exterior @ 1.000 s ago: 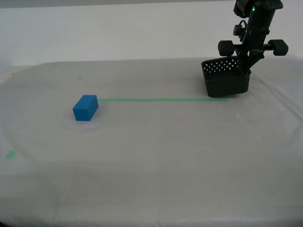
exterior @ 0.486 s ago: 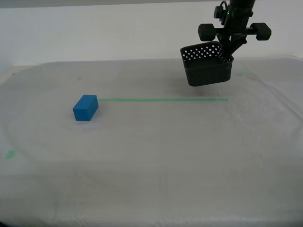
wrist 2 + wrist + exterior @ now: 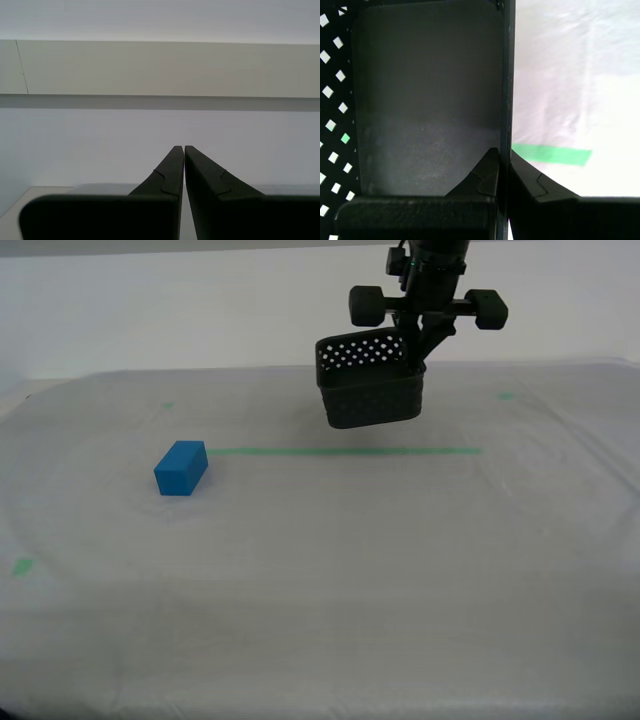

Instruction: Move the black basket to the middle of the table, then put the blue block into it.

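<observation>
So the blue block (image 3: 181, 468) sits on the desk (image 3: 330, 570) at the left end of the green tape line (image 3: 345, 451), nothing crowding it. Over the line's middle, my first gripper (image 3: 504, 165) carries the black basket (image 3: 372, 383) in the air, jaws pinched on one wall, so it hangs level. Plenty of bare cloth below it. My second gripper (image 3: 184, 159) is closed on nothing.

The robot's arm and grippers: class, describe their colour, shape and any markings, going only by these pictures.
The first gripper and its arm are matte black, with a crossbar ending in rounded knobs. The fingers are black, flat and tapered, with a small notch. The second gripper looks identical. A black cable loops beside the first arm's wrist, and a small green light shows there in earlier views.
</observation>
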Robot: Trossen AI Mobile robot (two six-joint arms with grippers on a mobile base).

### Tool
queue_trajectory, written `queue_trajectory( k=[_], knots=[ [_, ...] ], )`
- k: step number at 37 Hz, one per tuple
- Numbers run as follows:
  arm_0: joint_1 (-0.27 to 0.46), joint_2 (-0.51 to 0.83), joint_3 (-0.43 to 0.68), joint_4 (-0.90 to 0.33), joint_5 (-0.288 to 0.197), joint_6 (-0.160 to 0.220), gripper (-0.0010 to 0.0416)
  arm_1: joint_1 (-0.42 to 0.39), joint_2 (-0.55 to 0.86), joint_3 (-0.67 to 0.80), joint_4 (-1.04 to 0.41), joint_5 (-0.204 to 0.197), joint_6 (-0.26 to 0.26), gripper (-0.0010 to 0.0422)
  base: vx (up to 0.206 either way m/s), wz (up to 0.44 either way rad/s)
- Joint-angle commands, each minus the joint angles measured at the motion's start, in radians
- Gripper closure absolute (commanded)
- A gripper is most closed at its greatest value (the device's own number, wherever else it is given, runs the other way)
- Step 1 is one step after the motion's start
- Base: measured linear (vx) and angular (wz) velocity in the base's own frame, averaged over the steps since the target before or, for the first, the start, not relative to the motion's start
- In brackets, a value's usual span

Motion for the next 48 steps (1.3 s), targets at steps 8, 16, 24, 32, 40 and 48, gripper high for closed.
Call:
queue_trajectory(
  k=[8, 16, 24, 32, 40, 48],
  knots=[
    [0.073, -0.001, 0.001, 0.002, -0.018, 0.068, 0.0406, 0.0, 0.0, 0.001, 0.005, -0.001, 0.002, 0.0412, 0.0, 0.0],
    [0.1, -0.001, 0.001, 0.001, -0.018, 0.098, 0.0406, 0.0, 0.0, 0.001, 0.005, -0.001, 0.002, 0.0412, 0.0, 0.0],
    [0.102, -0.001, 0.001, 0.001, -0.018, 0.103, 0.0407, 0.0, 0.0, 0.001, 0.005, -0.001, 0.002, 0.0412, 0.0, 0.0],
    [0.104, -0.001, -0.056, 0.044, -0.017, 0.109, 0.0407, 0.0, 0.0, 0.001, 0.005, -0.001, 0.002, 0.0412, 0.0, 0.0],
    [0.105, -0.001, -0.191, 0.151, -0.031, 0.113, 0.0407, 0.0, 0.0, 0.001, 0.005, -0.001, 0.002, 0.0412, 0.0, 0.0],
    [0.105, -0.001, -0.225, 0.246, -0.048, 0.115, 0.0407, 0.0, 0.0, 0.001, 0.005, -0.001, 0.002, 0.0412, 0.0, 0.0]
  ],
)
